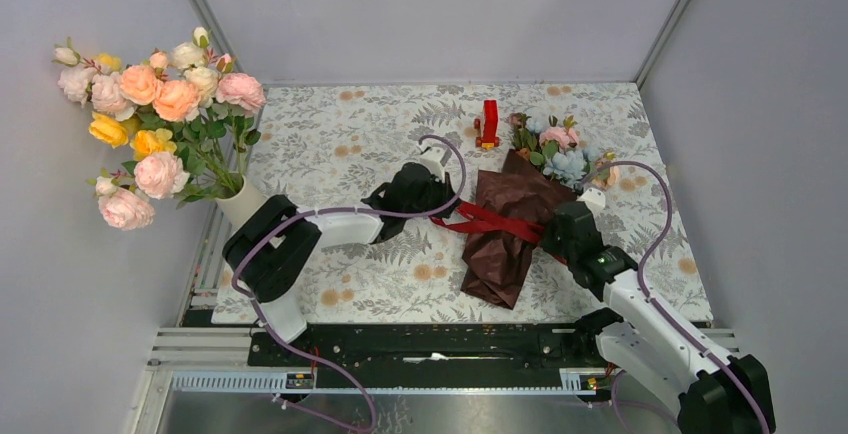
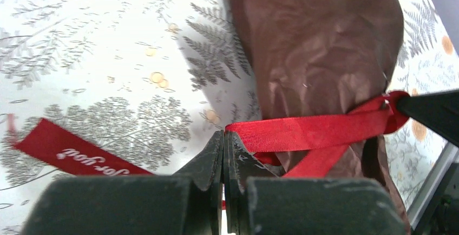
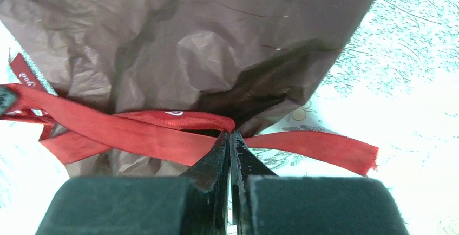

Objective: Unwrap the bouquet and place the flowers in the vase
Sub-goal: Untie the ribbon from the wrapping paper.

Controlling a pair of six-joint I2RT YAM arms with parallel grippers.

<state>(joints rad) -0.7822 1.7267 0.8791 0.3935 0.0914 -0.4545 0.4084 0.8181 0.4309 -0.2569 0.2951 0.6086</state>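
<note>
I'm holding the ribbon point(image 2: 314, 129) on both sides: left gripper point(image 2: 223, 137) is pinching shut on it at the left flank of the bouquet point(image 1: 505, 244), and right gripper point(image 3: 229, 137) is clamping it on the right flank. The bouquet is lying flat on the bench point(image 1: 350, 144), long axis running from the near stem end to the flowers point(image 1: 560, 149) far-right. The ribbon is crossing that axis, so I'm judging the pull goes outward, arms apart. The vase point(image 1: 240, 204) is sitting well off left.

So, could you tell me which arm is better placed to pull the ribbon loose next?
Probably left: the left gripper pinches a taut ribbon strand beside the bouquet, free to pull away. The right gripper pinches at the knot, against the wrapping.
</note>
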